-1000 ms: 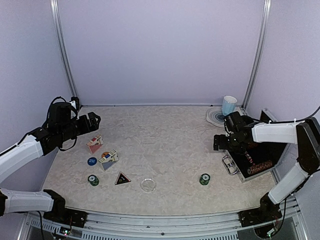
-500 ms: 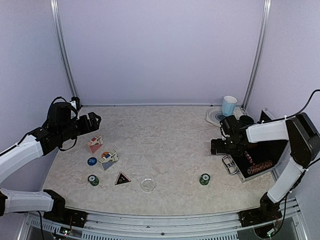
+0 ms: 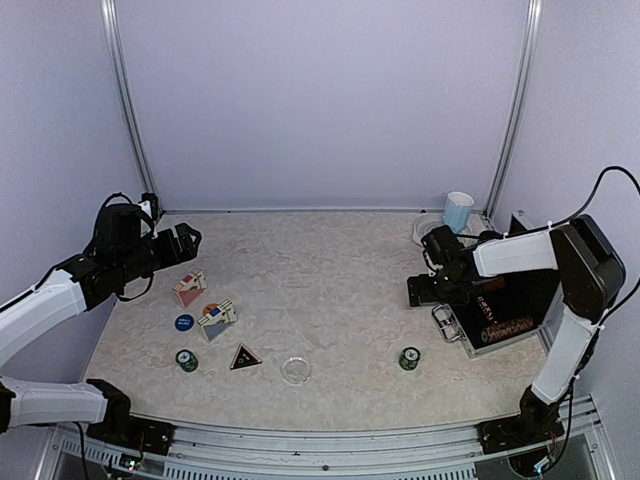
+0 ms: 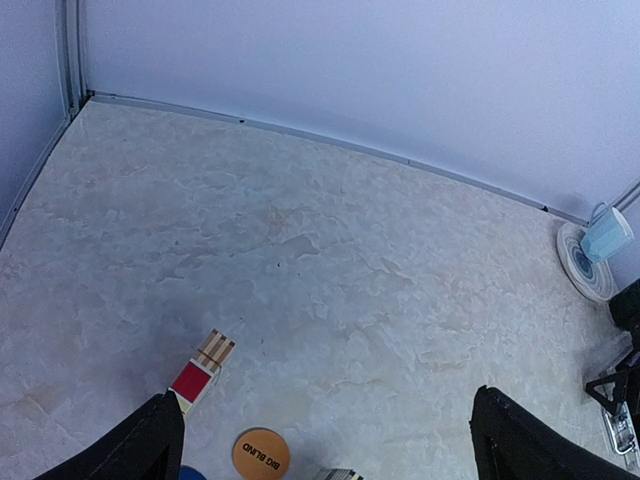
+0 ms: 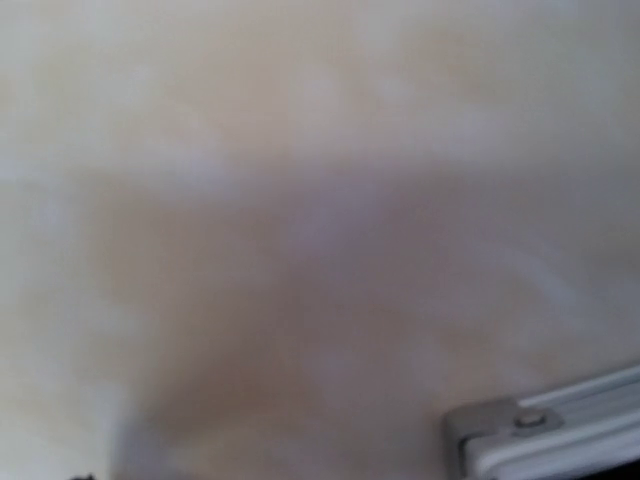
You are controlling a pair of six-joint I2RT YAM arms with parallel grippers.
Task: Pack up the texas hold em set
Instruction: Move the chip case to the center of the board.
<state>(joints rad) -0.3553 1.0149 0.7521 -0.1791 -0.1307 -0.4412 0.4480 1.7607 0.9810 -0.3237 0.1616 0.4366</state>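
Briefcase [image 3: 497, 318] sits at the right edge of the table, open, black lining up. The handle [image 3: 445, 322] side faces left toward table centre and the lid stands on the right. The handle edge, and so the long axis, runs roughly near-far w/ a slight slant. Chip row [image 3: 506, 326] is inside, lying approx left-right.

R gripper [image 3: 418, 291] is low at the case's far-left corner, just beside the handle. Contact can't be told. Jaws are wide apart, nothing seen clamped. R wrist cam is blurred: only tabletop and a metal corner [image 5: 535, 428] show.

L gripper [image 3: 186, 240] is well apart from the case, over the far-left table, jaws fully spread and empty.

Loose bits on the left:
- red deck [image 3: 190, 287]
- 2nd deck [image 3: 217, 317]
- blue disc [image 3: 184, 322]
- orange disc [image 4: 260, 455]
- green stack [image 3: 187, 360]
- black triangle [image 3: 246, 357]

Clear disc [image 3: 296, 370] is near-centre. The 2nd green stack [image 3: 409, 358] lies near-left of the case.
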